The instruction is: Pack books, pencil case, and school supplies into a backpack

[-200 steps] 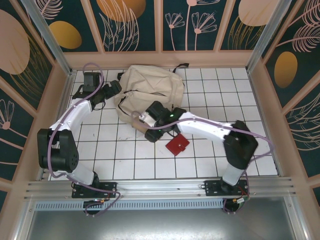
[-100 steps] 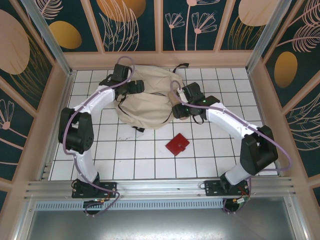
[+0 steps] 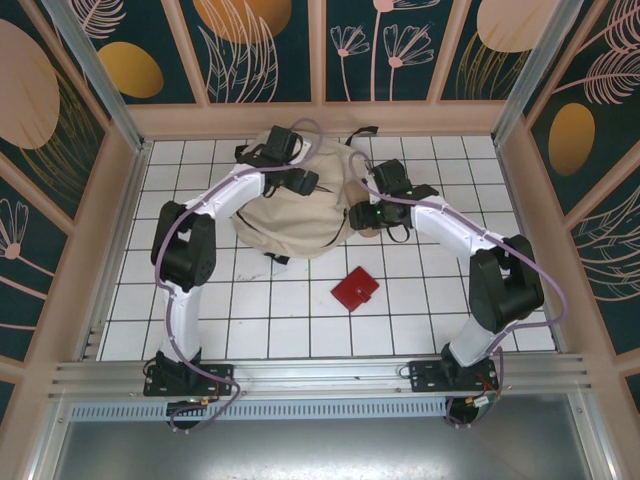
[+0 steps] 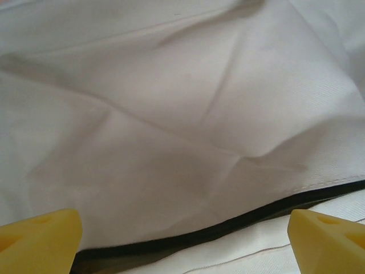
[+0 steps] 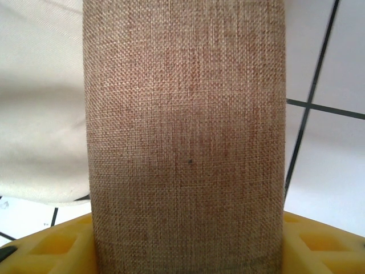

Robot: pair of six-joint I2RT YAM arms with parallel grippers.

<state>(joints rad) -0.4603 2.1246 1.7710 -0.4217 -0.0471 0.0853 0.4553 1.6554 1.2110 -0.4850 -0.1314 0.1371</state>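
1. Backpack (image 3: 290, 210) lies slumped on the white tiled table (image 3: 250, 310). Its cream fabric is creased, and a dark zip line (image 4: 228, 228) runs across it.
2. Left gripper (image 3: 299, 182) is over the backpack's far half. Its yellow fingers (image 4: 40, 240) are spread wide with nothing between them, just fabric beneath. Contact with the cloth: cannot tell.
3. Right gripper (image 3: 365, 215) is at the backpack's right edge. Its fingers (image 5: 57, 251) pinch the pencil case (image 5: 182, 131), whose tan-brown weave lies just beside the backpack's fabric.
4. Red case (image 3: 355, 289) lies flat on the table, on the near side of the backpack and apart from it. Neither gripper touches it.
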